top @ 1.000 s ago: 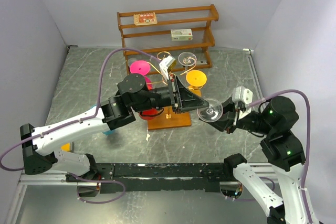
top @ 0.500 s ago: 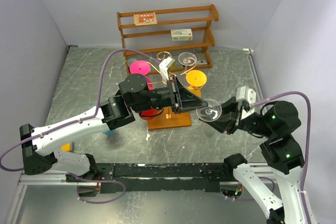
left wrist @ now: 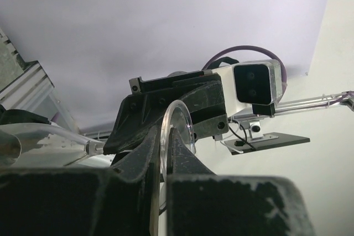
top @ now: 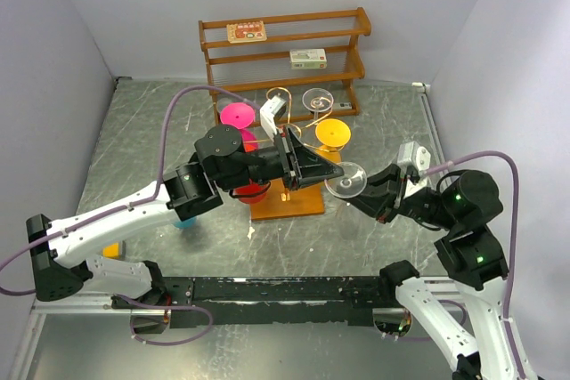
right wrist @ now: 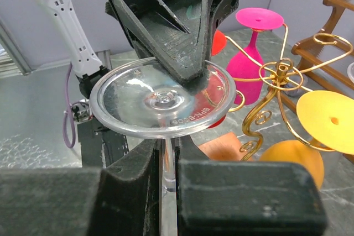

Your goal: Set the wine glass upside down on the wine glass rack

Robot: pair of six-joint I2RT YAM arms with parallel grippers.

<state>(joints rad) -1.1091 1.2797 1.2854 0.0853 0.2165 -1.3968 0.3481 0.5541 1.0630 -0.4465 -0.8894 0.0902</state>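
The clear wine glass (top: 346,178) hangs in the air to the right of the wine glass rack, whose square wooden base (top: 303,205) lies under the arms. Both grippers hold it. My right gripper (right wrist: 167,147) is shut on its stem, with the round foot (right wrist: 138,100) just above my fingers. My left gripper (top: 331,171) reaches in from the left and pinches the foot's rim (left wrist: 166,131); its fingertips (right wrist: 194,73) show on the disc in the right wrist view. The rack's gold scroll wire (right wrist: 276,78) stands just right of the glass there. The bowl is hidden.
A pink glass (top: 237,115), a yellow one (top: 332,133), a clear one (top: 317,98) and a red one (top: 252,191) hang on the rack. The brown three-tier shelf (top: 285,46) with two boxes stands behind it. Grey walls close in on both sides.
Both arms have shifted left and slightly away, carrying the clear glass closer to the rack. The left grip is unchanged; the right gripper has closed further on the stem.
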